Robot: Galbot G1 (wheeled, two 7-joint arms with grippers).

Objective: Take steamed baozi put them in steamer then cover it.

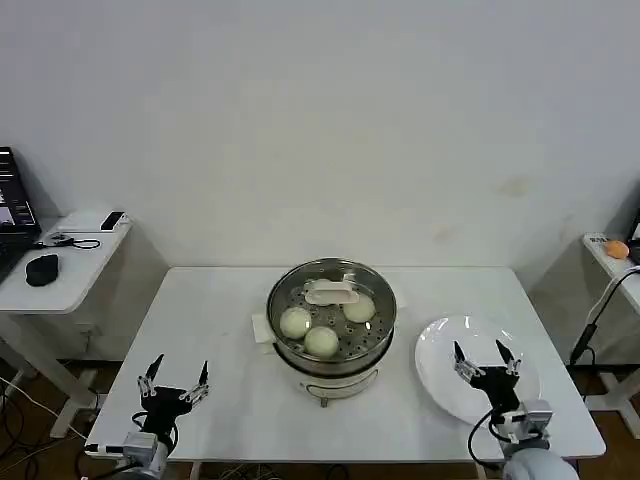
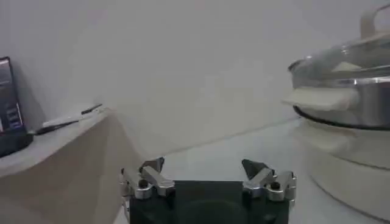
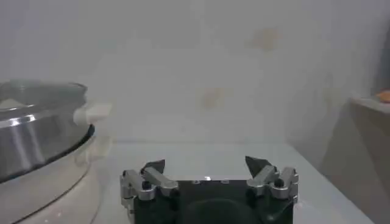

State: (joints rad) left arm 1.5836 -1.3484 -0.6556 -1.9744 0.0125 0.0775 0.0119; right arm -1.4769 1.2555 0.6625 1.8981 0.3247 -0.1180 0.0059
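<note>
Head view: lidded round stainless-steel steamer [image 1: 331,330] holds three cream-white baozi [image 1: 321,341]; both tools, left [image 1: 173,386] and right [image 1: 486,364], flank it, fingers apart, task seemingly finished.

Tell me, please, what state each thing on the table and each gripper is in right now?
steamer: upright at the table's middle, covered by the glass lid.
glass lid: seated on the steamer, handle up.
steamed baozi: three visible through the lid, on the perforated tray.
white plate: empty, right of the steamer.
left gripper: open, holding nothing, at the table's front left.
right gripper: open, holding nothing, above the plate.
</note>
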